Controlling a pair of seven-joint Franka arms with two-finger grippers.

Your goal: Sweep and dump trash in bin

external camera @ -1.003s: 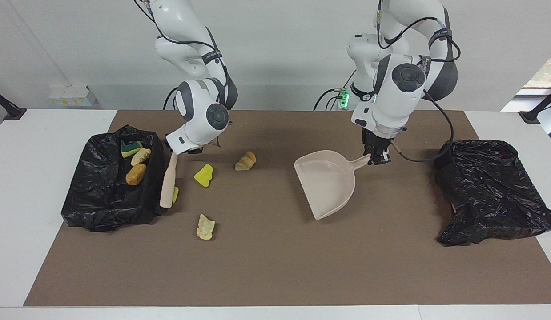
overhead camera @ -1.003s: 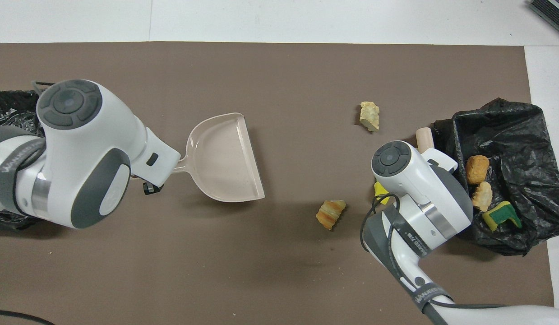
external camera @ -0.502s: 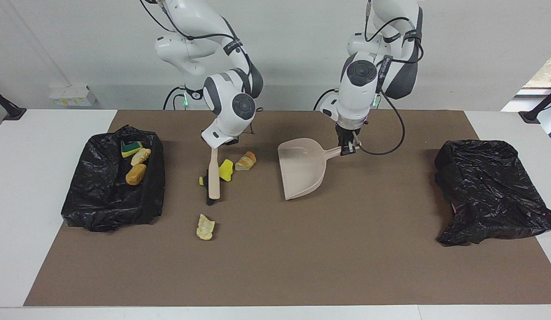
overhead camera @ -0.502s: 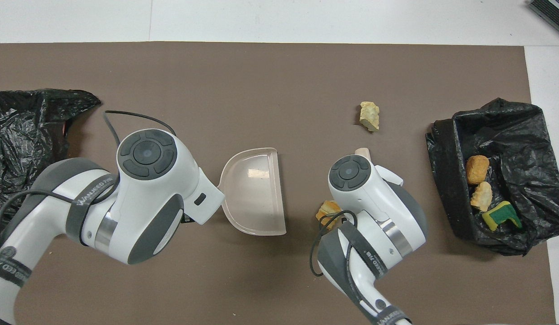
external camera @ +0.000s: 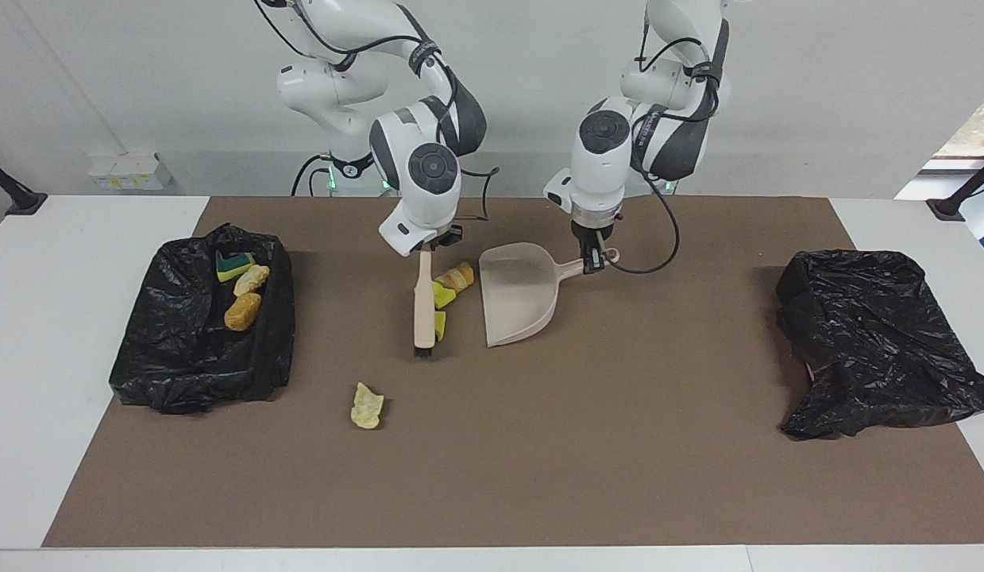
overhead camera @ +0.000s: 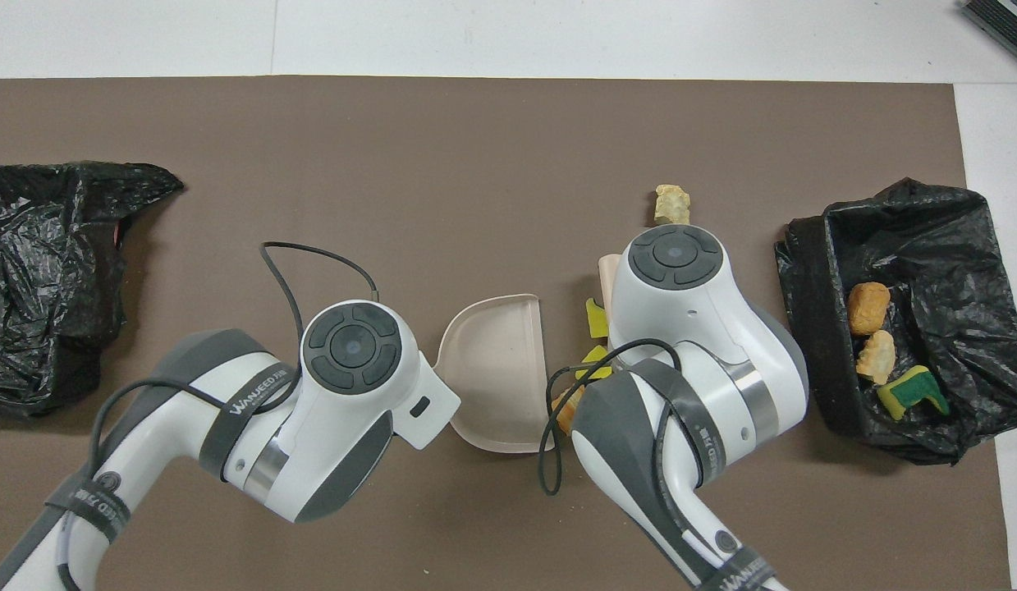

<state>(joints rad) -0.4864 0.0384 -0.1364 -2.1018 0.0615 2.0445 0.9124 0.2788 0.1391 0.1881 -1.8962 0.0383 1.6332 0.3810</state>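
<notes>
My right gripper [external camera: 425, 249] is shut on the handle of a beige brush [external camera: 423, 310], whose bristles rest on the mat. Two yellow sponge pieces of trash [external camera: 442, 295] and a bread-like lump [external camera: 457, 276] lie between the brush and the beige dustpan [external camera: 519, 294]. My left gripper [external camera: 593, 262] is shut on the dustpan's handle, and its mouth faces the brush. One pale lump [external camera: 367, 406] lies alone, farther from the robots. The black-lined bin [external camera: 182, 373] at the right arm's end holds a green-backed sponge [external camera: 233, 264] and two lumps [external camera: 242, 311]. Overhead, the arms hide both grippers.
A crumpled black bag [external camera: 873, 342] lies at the left arm's end of the brown mat [external camera: 539, 461]. In the overhead view the dustpan [overhead camera: 496, 373] sits between the two wrists, with the lone lump [overhead camera: 671, 204] just past the right arm's wrist.
Both arms have come toward the middle of the table. The brush has pushed the yellow pieces and the bread lump up to the dustpan, which has moved in to meet them.
</notes>
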